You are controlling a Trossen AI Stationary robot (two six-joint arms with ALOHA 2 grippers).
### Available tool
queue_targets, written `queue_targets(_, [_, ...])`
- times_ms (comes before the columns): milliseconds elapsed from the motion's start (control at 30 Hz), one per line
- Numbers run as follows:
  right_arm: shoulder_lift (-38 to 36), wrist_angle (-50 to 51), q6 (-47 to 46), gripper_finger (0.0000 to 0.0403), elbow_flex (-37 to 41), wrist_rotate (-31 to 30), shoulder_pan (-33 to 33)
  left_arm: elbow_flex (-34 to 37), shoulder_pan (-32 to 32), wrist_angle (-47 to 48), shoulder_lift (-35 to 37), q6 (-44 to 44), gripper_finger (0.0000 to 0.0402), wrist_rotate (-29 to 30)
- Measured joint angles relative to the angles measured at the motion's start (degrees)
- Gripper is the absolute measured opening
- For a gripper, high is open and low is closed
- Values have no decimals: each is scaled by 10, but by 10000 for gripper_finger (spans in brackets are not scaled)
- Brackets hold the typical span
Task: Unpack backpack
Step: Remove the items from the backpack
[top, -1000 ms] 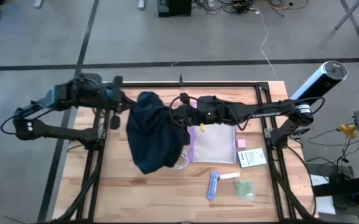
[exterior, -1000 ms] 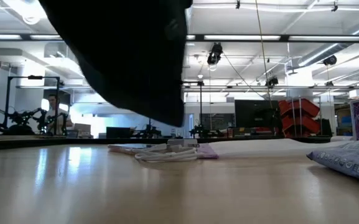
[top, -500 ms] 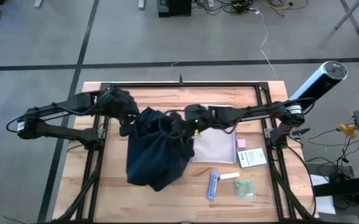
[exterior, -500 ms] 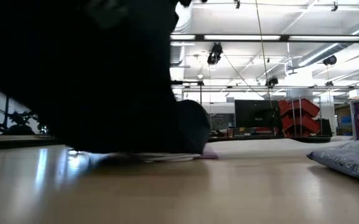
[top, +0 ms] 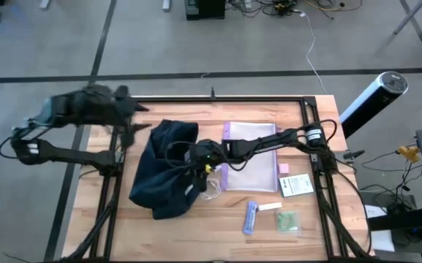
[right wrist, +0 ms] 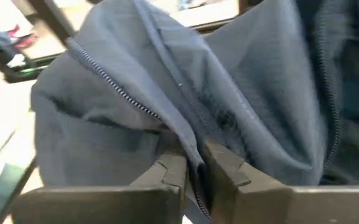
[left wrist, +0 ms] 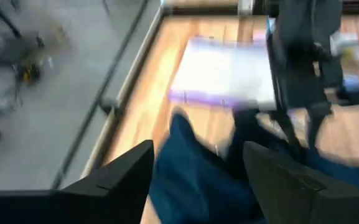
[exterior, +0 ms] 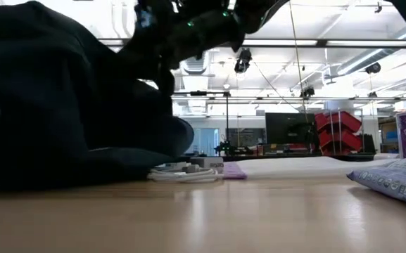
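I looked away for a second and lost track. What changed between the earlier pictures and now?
The backpack, held up off the table a second ago, now lies slumped on it. The left tool has let go, opened and pulled back toward the table's left edge. The right tool still pinches the backpack's fabric. The zip pouch, cards and packets stayed put.

Motion is blurring the left gripper (top: 126, 117) in the high view, and the whole left wrist view is smearing. The backpack (exterior: 62, 119) is running off the low view's left edge and covering part of a white cable (exterior: 188, 172). Labels on the small packets (top: 296, 185) are staying too small to read.
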State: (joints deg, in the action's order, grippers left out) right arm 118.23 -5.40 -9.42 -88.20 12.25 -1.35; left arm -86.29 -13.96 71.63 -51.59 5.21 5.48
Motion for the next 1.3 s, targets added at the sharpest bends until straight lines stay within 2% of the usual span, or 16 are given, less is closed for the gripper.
queue_targets(67, [-1, 8, 15, 84, -12, -33, -6, -18, 0, -8, 9, -18, 247, -13])
queue_targets(167, [-5, 8, 31, 130, -38, -67, -14, -8, 1, 3, 32, -37, 248, -64])
queue_targets(233, [-8, 7, 41, 157, -63, -67, -18, 4, 1, -6, 48, -51, 246, -82])
queue_targets(400, [-10, 84, 102, 215, -131, -50, -24, 74, 4, -51, 77, -106, 230, -122])
queue_targets(500, [-10, 177, 159, 247, -178, -48, -25, 132, 13, -130, 79, -145, 217, -173])
queue_targets(667, [-10, 364, 272, 295, -252, -48, -23, 218, 58, -269, 55, -198, 191, -179])
queue_targets(833, [-14, 530, 335, 315, -292, -46, -6, 248, 102, -273, -13, -247, 165, -132])
queue_targets(967, [-15, 584, 367, 310, -278, -39, 33, 248, 129, -216, -59, -282, 152, -104])
queue_targets(1100, [-15, 572, 373, 298, -237, 7, 74, 240, 136, -125, -78, -302, 141, -34])
queue_targets(1300, [-15, 472, 299, 277, -147, 13, 120, 242, 135, -6, -52, -319, 120, 53])
